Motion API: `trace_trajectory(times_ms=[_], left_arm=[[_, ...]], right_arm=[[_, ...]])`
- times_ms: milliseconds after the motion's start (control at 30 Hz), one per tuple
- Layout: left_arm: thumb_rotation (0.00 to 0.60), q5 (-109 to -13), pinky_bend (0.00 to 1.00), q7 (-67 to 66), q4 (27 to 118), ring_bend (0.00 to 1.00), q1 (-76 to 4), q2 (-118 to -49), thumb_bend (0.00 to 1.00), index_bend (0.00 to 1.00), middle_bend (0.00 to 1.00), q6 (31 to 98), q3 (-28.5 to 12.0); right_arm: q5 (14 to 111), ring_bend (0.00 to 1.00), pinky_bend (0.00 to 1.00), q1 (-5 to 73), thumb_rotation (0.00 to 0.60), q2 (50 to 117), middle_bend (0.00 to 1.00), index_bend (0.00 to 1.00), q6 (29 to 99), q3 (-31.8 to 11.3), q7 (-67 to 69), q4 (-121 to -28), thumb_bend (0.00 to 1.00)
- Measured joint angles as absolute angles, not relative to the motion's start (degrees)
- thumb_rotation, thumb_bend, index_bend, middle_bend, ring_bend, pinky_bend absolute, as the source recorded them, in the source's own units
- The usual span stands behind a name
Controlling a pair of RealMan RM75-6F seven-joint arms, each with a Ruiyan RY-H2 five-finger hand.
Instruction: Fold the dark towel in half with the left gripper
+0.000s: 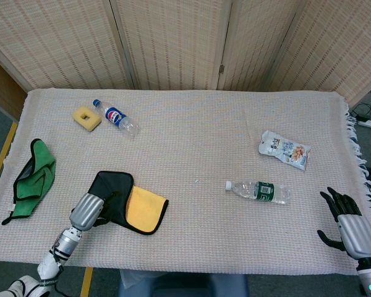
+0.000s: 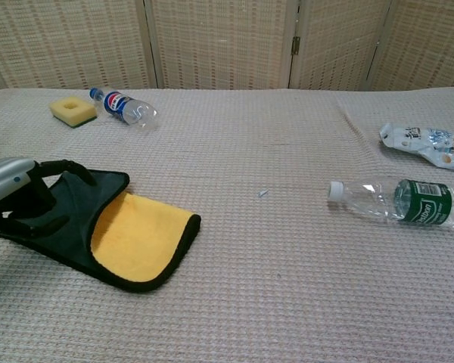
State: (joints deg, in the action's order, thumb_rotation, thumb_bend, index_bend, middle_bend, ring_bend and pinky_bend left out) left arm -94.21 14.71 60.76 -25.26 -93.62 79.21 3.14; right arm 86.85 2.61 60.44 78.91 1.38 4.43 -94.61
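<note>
The dark towel (image 1: 113,189) lies near the table's front left, its yellow inner side (image 1: 143,208) showing on the right part. A dark flap (image 2: 79,215) is laid over the left part of the yellow side (image 2: 144,236). My left hand (image 1: 85,212) sits at the towel's left edge. In the chest view the left hand (image 2: 19,198) has its fingers (image 2: 64,167) arched apart over the flap, tips touching the cloth without gripping it. My right hand (image 1: 349,226) hovers at the front right corner, fingers spread and holding nothing.
A green cloth (image 1: 31,176) lies at the left edge. A yellow sponge (image 1: 86,117) and a Pepsi bottle (image 1: 115,117) sit at the back left. A green-labelled bottle (image 1: 260,190) and a snack bag (image 1: 284,150) lie on the right. A woven screen stands behind the table.
</note>
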Motion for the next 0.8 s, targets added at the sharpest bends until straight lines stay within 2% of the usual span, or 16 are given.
trace_trajectory(times_ms=[233, 367, 567, 800], left_arm=[[0.600, -93.7, 1.00, 10.5, 68.8, 1.00, -26.7, -90.0, 0.46, 0.41, 1.00, 78.7, 0.6], [0.600, -92.7, 1.00, 7.1, 71.8, 1.00, -28.8, -89.0, 0.49, 0.40, 1.00, 75.4, -1.0], [0.600, -88.6, 1.00, 3.1, 74.9, 1.00, -33.7, -87.0, 0.57, 0.37, 1.00, 64.5, -3.7], [0.600, -78.5, 1.00, -2.5, 77.1, 1.00, -42.1, -85.0, 0.68, 0.36, 1.00, 49.3, -8.8]], right_arm=[[87.2, 0.00, 0.00, 2.8, 0.600, 60.1, 0.00, 0.00, 78.3, 1.8, 4.6, -94.6, 0.35], [87.3, 0.00, 0.00, 3.0, 0.600, 59.9, 0.00, 0.00, 77.7, 2.1, 5.1, -94.5, 0.35], [87.6, 0.00, 0.00, 2.8, 0.600, 59.7, 0.00, 0.00, 77.7, 2.5, 6.2, -93.9, 0.35], [86.6, 0.00, 0.00, 2.8, 0.600, 59.6, 0.00, 0.00, 77.2, 2.4, 7.7, -92.9, 0.35]])
